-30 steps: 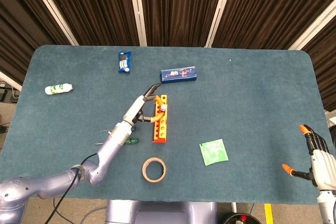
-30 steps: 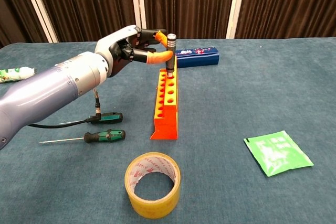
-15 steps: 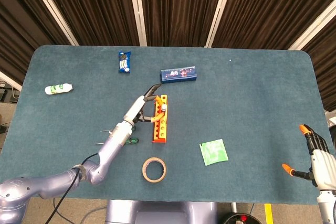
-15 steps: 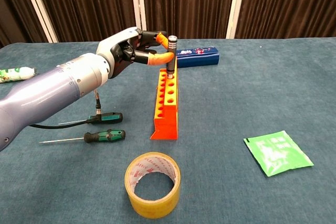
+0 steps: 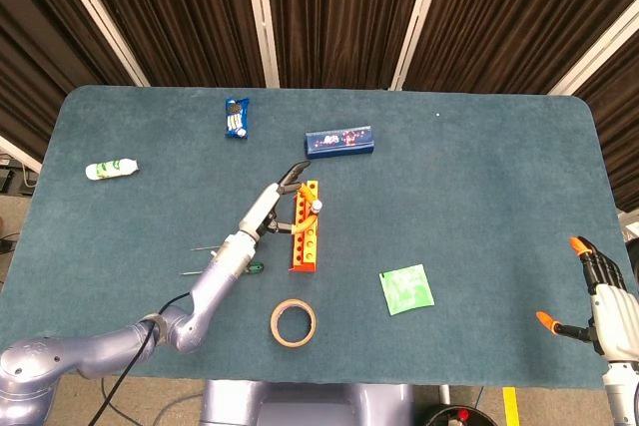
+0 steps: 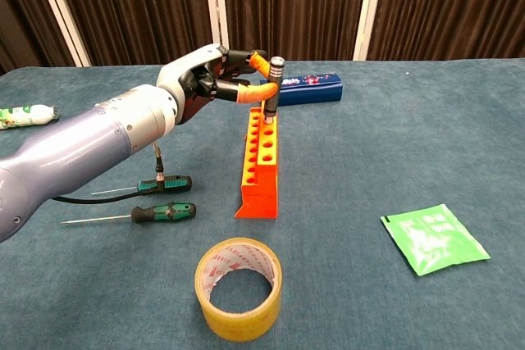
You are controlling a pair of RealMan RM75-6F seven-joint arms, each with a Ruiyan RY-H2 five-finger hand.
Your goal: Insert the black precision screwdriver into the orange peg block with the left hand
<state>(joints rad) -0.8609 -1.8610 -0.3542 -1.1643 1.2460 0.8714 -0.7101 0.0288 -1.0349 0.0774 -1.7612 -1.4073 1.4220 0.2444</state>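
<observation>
We find the left hand (image 6: 215,79) pinching the black precision screwdriver (image 6: 275,88) between orange-tipped fingers (image 6: 256,92), the tool upright with its lower end over the far half of the orange peg block (image 6: 260,152), short of the last hole. In the chest view the tip appears to be entering or resting at a hole; we cannot tell how deep it sits. The head view shows the same hand (image 5: 284,203) just left of the block (image 5: 306,226).

Our judgement: the insertion is under way but not confirmed seated. To finish well, we would keep the shaft vertical, press straight down without sideways load that could tip the narrow block, and release only once the tool stands unaided.

The right hand (image 5: 596,289) rests well to the right of the block, fingers spread, holding nothing. Also noted relative to the block: two green-handled screwdrivers (image 6: 162,211) to its left, a tape roll (image 6: 239,288) in front, a blue box (image 6: 305,88) behind, all on the tabletop (image 6: 394,137).
</observation>
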